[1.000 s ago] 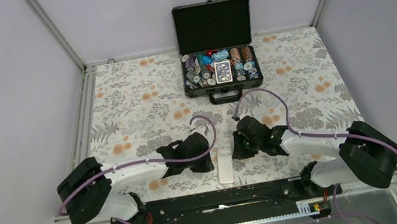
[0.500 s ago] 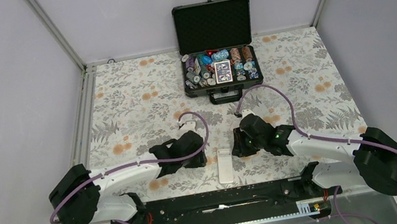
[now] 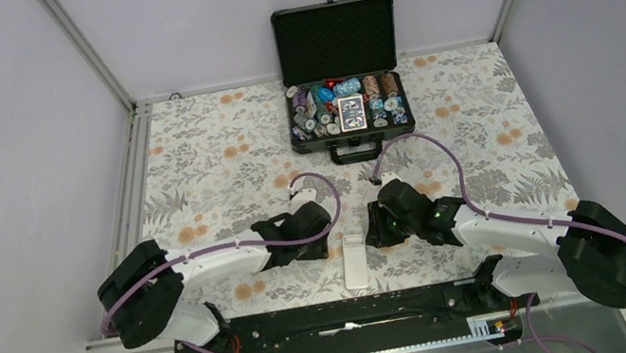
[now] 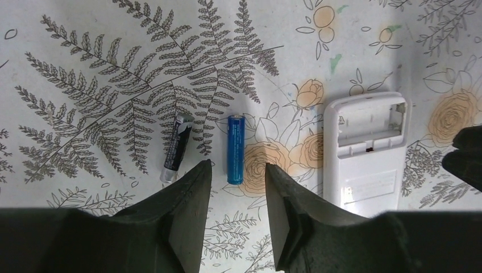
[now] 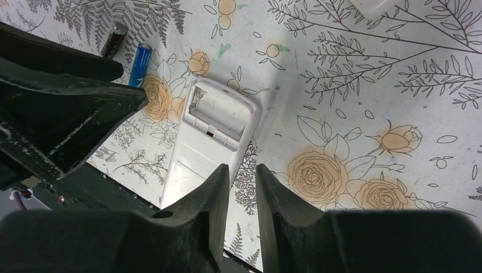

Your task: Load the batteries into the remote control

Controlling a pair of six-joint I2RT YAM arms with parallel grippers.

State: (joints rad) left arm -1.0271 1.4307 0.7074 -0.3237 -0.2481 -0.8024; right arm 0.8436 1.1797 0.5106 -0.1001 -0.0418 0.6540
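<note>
Left wrist | remote control (image 4: pixel 364 153) back up, bay uncovered | left end effector (image 4: pixel 237 166) partly open

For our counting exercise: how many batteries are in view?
2: the dark battery lies left of the blue battery, both left of the remote control. None seem hidden.

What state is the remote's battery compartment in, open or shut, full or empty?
Open and empty. The remote control lies back up, its bay uncovered and bare; the blue battery and dark battery lie beside it.
</note>
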